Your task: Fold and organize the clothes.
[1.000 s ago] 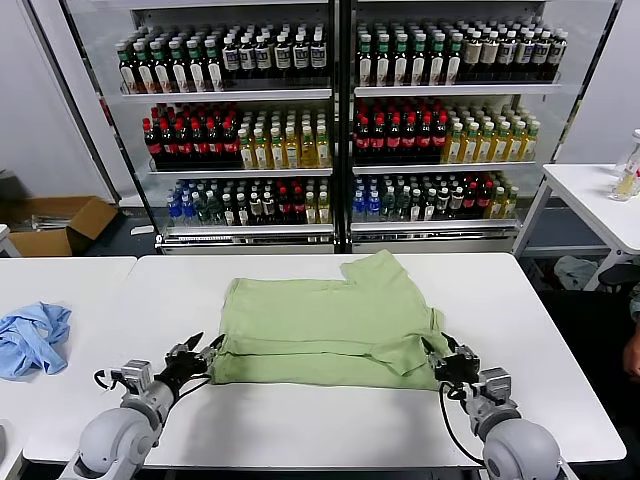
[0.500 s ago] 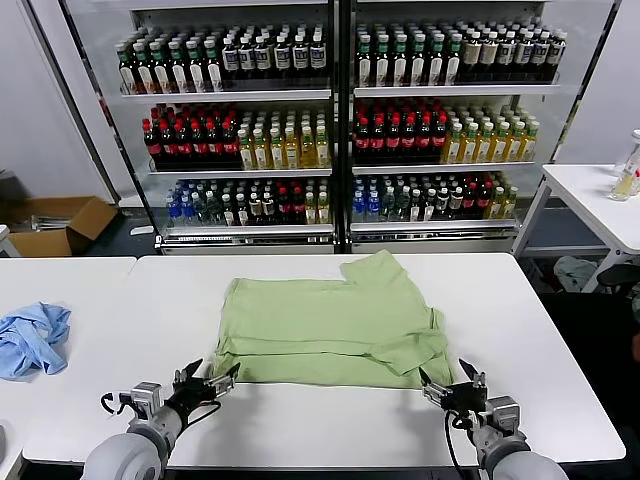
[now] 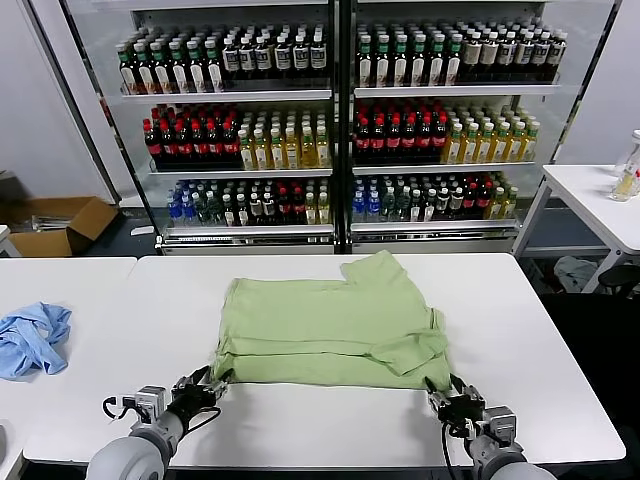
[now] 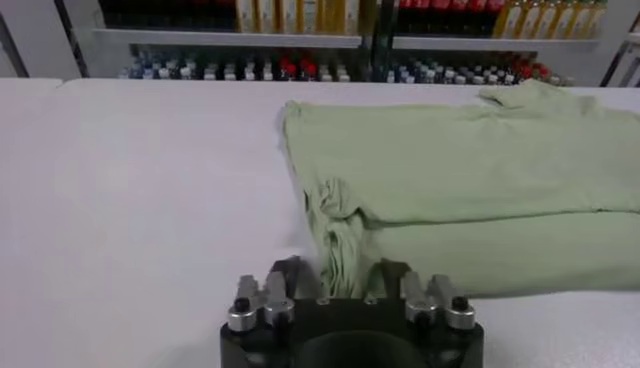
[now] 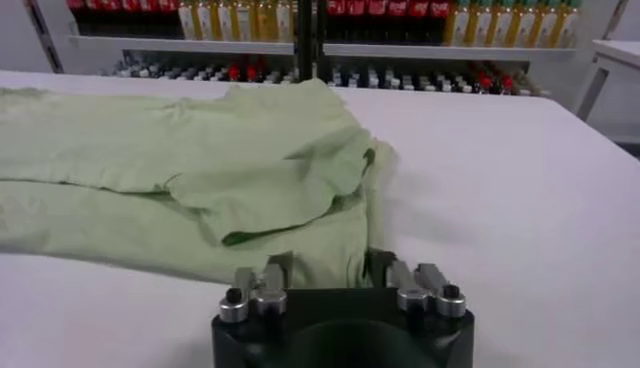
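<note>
The light green shirt (image 3: 325, 320) lies folded flat on the white table (image 3: 320, 430), one sleeve sticking out at the far right. My left gripper (image 3: 205, 382) sits low at the shirt's near left corner. In the left wrist view, bunched folds of the shirt (image 4: 460, 170) fill the gap of the left gripper (image 4: 340, 268), which is closing on them. My right gripper (image 3: 445, 395) is at the near right corner. In the right wrist view, the shirt's (image 5: 150, 150) hem sits between the right gripper's open jaws.
A crumpled sky-blue cloth (image 3: 30, 338) lies on the neighbouring table at the left. Glass-door fridges full of bottles (image 3: 340, 120) stand behind. A cardboard box (image 3: 55, 222) is on the floor at the back left, and another white table (image 3: 600, 195) stands at the right.
Both grippers drew back toward me along the table, spread wide, then narrowed onto the shirt's near corners. The shirt itself has barely shifted.
</note>
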Controlling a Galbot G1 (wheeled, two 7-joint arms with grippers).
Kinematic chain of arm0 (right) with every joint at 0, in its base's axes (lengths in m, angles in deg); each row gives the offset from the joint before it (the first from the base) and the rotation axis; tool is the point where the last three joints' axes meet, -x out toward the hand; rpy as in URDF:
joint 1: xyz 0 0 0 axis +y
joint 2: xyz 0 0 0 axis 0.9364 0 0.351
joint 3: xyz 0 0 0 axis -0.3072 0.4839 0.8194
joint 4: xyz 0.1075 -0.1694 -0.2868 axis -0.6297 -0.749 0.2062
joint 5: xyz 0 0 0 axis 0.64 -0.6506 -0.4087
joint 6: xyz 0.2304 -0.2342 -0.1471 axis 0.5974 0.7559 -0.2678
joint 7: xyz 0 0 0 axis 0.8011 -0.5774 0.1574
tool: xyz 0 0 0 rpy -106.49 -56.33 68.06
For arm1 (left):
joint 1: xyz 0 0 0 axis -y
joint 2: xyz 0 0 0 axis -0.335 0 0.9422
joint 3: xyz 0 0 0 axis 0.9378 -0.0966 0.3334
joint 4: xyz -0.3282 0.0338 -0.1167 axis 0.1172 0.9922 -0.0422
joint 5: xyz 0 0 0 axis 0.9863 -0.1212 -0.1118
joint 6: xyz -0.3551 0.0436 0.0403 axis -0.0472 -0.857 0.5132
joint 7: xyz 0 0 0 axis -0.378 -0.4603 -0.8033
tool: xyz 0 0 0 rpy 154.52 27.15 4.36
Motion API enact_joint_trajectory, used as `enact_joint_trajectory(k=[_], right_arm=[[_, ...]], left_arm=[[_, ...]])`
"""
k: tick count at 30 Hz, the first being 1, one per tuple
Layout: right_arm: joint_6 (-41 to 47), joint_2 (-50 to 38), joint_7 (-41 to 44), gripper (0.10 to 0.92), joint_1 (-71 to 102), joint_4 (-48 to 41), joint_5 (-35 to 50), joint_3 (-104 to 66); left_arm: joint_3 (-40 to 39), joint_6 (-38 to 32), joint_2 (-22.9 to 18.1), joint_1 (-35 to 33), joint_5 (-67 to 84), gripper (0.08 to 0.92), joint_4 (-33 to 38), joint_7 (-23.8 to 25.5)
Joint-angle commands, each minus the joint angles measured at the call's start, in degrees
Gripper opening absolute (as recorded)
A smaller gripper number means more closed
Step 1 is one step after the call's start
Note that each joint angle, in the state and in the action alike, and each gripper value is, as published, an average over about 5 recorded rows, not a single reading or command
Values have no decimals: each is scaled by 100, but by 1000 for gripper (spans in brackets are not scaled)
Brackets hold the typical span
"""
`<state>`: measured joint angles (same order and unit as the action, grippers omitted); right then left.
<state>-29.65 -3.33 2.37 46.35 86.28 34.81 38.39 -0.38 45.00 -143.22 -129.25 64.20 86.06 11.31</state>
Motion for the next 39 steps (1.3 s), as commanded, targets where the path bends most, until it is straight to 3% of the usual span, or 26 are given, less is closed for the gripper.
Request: enact_joint_trajectory(k=[1,9,14,24,30,39], right_arm=[[28,10,-30,326,26,-20,22,-9],[49,-69,17,118,58,138,74,-149],[149,-134,38,106,378,723,170,-324],[112,-191,94,106,1647,1525,92,-909],[-54,-122,166,106,2010,1555,-141,-997],[-215,-72,245,106,2223,1610,-504,-927]], left_arm=[[-27,115,-11,-26,-19,403,0,-35],[66,113,90,-135,143,187,75,87],[279,113,242,-506,362,89,494,85],[754,114,487,-1482,432,84,1306,75],[856,102,601,-1711,443,84,1308,97],[1106,91,461,-2167,369,84,1620,91]])
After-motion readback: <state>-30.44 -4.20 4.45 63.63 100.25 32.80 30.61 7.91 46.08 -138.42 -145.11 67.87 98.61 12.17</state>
